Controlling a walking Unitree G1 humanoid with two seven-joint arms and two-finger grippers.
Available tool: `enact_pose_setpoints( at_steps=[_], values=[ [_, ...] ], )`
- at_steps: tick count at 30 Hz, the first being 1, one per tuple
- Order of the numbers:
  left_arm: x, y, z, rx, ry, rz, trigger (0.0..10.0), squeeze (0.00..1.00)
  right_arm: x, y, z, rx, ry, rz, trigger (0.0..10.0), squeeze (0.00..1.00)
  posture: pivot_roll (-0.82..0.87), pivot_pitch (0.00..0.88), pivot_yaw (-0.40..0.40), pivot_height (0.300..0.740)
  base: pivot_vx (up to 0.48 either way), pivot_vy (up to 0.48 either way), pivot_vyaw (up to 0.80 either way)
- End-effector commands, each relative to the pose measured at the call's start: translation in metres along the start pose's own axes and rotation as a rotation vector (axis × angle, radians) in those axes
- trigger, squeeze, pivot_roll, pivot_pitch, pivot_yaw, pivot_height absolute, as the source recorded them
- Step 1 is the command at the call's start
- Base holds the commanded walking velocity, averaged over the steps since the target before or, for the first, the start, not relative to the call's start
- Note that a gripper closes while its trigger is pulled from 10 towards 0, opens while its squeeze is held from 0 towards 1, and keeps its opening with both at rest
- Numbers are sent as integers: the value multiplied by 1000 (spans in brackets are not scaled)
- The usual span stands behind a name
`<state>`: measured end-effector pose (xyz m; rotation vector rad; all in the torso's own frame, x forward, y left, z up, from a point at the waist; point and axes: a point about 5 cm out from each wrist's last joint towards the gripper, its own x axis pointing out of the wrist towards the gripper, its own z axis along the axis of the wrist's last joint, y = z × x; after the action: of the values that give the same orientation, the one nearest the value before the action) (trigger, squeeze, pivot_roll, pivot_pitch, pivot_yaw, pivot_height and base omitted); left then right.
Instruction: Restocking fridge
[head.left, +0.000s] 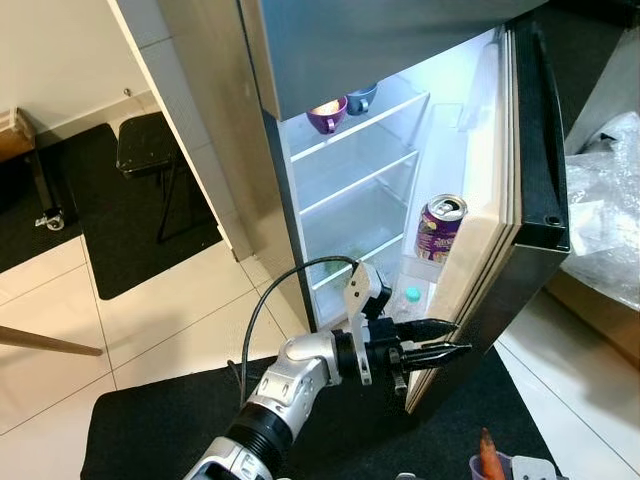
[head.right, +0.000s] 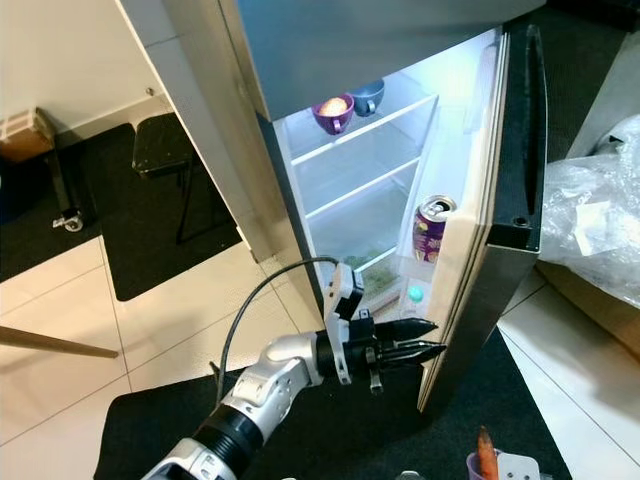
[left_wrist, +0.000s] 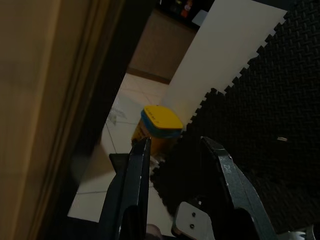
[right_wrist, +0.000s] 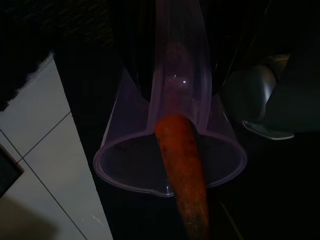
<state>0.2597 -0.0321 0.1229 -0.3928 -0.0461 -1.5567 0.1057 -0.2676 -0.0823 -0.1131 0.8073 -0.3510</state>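
My left gripper (head.left: 448, 339) is stretched forward at the near edge of the open fridge door (head.left: 528, 140), fingers parted a little with nothing between them; the tips look just beside or touching the door edge, can't tell which. Fridge (head.left: 345, 60) is open, interior lit. A purple can (head.left: 438, 227) stands in the door rack, a purple cup (head.left: 327, 115) and a blue cup (head.left: 361, 98) sit on the top shelf, and a small teal-capped item (head.left: 412, 295) sits low in the door. Right gripper: fingers not visible, state unknown, but its wrist view looks into a clear purple cup (right_wrist: 170, 150) with a carrot (right_wrist: 182, 165) sticking out; the carrot tip (head.left: 487, 452) shows near right, low.

Step, my guess: holding or pushing the door open so the carrot cup can go in. Next: keep the door wide, bring the right arm up and far-left to a free shelf, keeping the cup upright so the carrot stays in.
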Motion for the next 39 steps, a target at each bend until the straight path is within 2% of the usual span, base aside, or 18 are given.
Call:
enact_pose_setpoints(
  at_steps=[1,9,11,12,13,15,17,18,20,21,23,27,28,29,33,34,37,39],
  values=[
    [43,-25,4,-80,-168,-57,10000,0,-3,2,-8,22,31,-8,10000,0,-78,168,134,740,0,0,0],
    [14,7,12,-7,-191,250,10000,0,-2,2,-7,24,33,-8,10000,0,-74,159,132,740,0,0,0],
    [-8,23,11,41,-164,398,10000,0,-2,2,-6,23,33,-7,10000,0,-69,155,130,740,0,0,0],
    [-8,23,11,41,-164,398,10000,0,-2,2,-6,23,33,-7,10000,0,-69,155,130,740,0,0,0],
    [-28,33,10,66,-142,499,10000,0,-1,2,-5,23,32,-6,10000,0,-69,153,130,740,0,0,0],
    [-33,35,9,69,-138,523,10000,0,-1,2,-5,23,32,-5,10000,0,-69,153,130,740,0,0,0],
    [-50,40,8,84,-115,585,10000,0,-1,2,-5,23,33,-5,10000,0,-66,148,130,740,0,0,0],
    [-50,40,8,84,-115,585,10000,0,-1,2,-5,23,33,-5,10000,0,-66,148,130,740,0,0,0],
    [-78,48,4,96,-74,678,10000,0,0,3,-4,23,34,-5,10000,0,-62,145,127,740,0,0,0],
    [-78,48,4,96,-74,678,10000,0,0,3,-4,23,34,-5,10000,0,-62,145,127,740,0,0,0],
    [-104,53,-1,115,-17,755,10000,0,0,3,-3,23,33,-3,10000,0,-59,141,126,740,0,0,0],
    [-139,55,-13,127,93,844,10000,0,1,3,-2,21,34,0,10000,0,-53,137,123,740,0,0,0],
    [-139,55,-13,127,93,844,10000,0,1,3,-2,21,34,0,10000,0,-53,137,123,740,0,0,0],
    [-154,54,-22,123,158,883,10000,0,2,3,-1,19,33,1,10000,0,-53,132,122,740,0,0,0],
    [-179,47,-43,87,291,943,10000,0,3,3,1,18,30,2,10000,0,-53,126,119,740,0,0,0],
    [-179,47,-43,87,291,943,10000,0,3,3,1,18,30,2,10000,0,-53,126,119,740,0,0,0],
    [-204,33,-69,7,409,1024,10000,0,4,3,2,17,31,1,10000,0,-54,120,117,740,0,0,0],
    [-205,32,-70,2,416,1027,10000,0,4,3,2,17,31,1,10000,0,-54,120,117,740,0,0,0]
  ],
)
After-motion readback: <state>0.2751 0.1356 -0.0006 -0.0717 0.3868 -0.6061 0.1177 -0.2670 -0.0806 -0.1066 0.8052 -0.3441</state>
